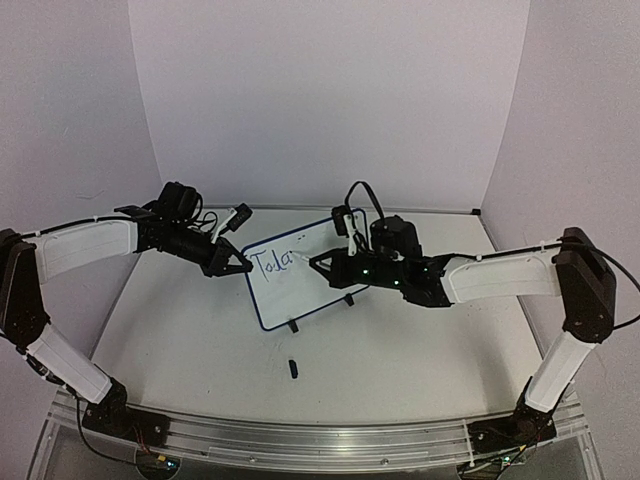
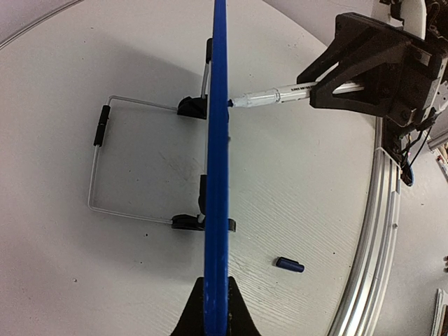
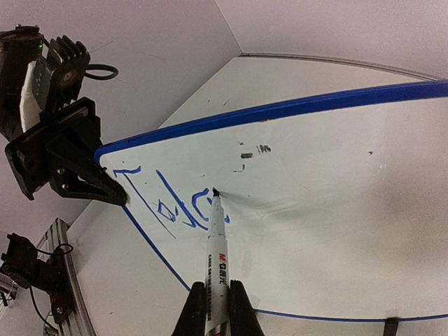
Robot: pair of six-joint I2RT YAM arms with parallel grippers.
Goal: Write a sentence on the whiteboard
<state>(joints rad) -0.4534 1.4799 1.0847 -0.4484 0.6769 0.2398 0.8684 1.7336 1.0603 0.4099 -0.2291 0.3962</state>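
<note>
Gripping a white marker (image 3: 218, 246) labelled "M&G", the nearly shut right claw (image 3: 217, 297) holds its tip on the whiteboard (image 3: 336, 182), which stands mid-table (image 1: 400, 340) with its left edge pinched by the closed left claw (image 3: 115, 196); the sentence (image 3: 164, 203) reads only "Toda", so a "y" probably comes next, calling for light strokes just to the right.

A small dark pen cap (image 1: 293, 368) lies on the white table (image 1: 420, 350), near the metal rail (image 1: 330, 440).

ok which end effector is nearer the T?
Left. The left end effector clamps the board edge beside the T; the right end effector holds the pen past the letters.
</note>
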